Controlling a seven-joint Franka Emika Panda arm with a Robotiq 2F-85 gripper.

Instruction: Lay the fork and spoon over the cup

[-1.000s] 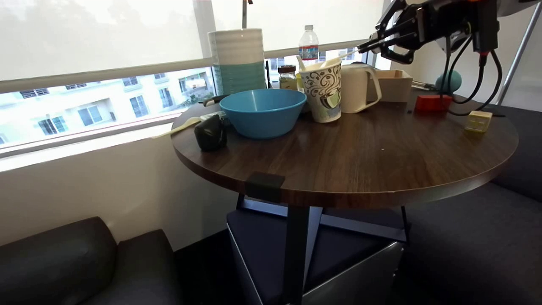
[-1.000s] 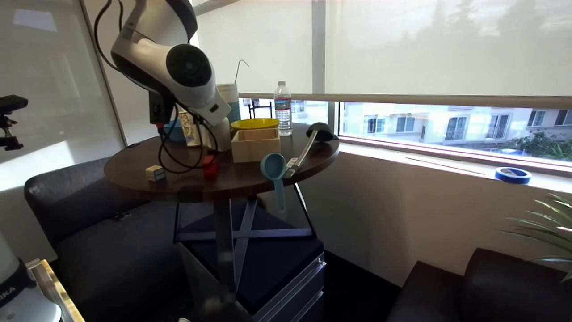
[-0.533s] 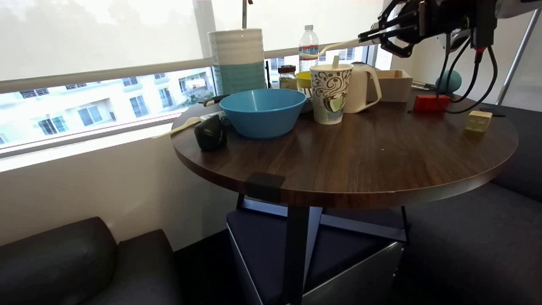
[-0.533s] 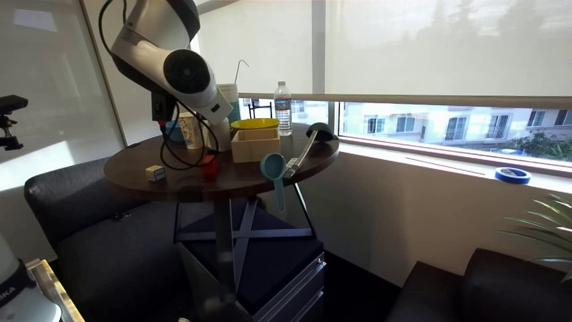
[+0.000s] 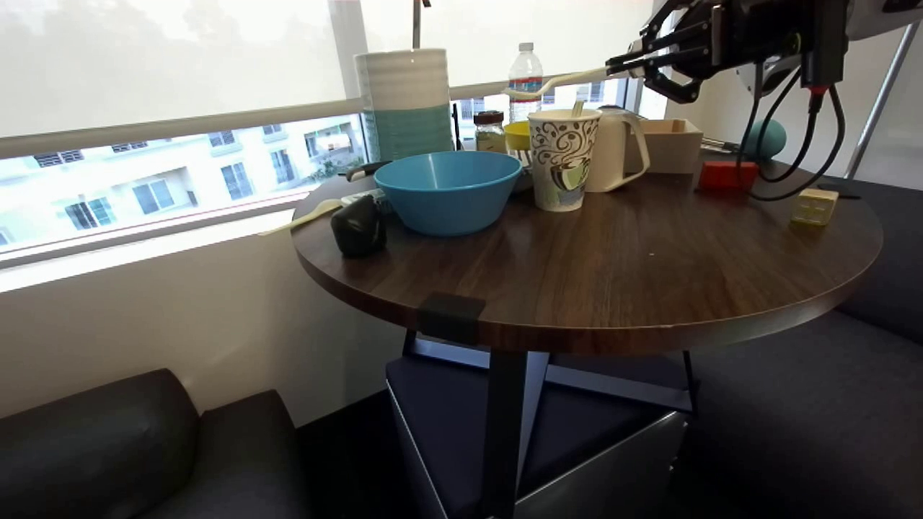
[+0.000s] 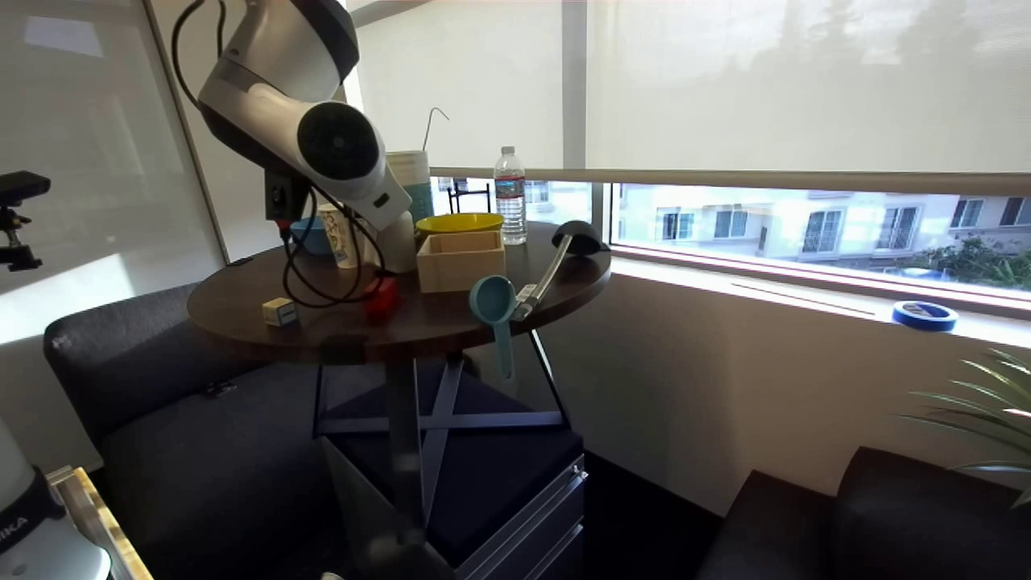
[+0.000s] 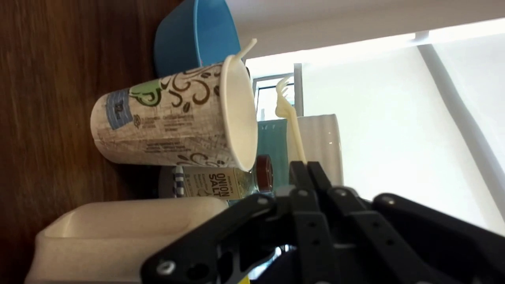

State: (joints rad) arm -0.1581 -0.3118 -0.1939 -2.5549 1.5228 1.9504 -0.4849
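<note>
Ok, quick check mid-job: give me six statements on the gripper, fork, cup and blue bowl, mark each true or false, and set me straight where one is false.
1. The gripper is shut on the fork. True.
2. The gripper holds the fork by its tines. False: it holds the handle end, and the tines stick out away from it.
3. The cup stands on the table. True.
4. The fork rests on the rim of the cup. False: it is held in the air, clear of the rim.
5. The blue bowl stands open side up. True.
6. The cup is inside the blue bowl. False: it stands outside the bowl.
</note>
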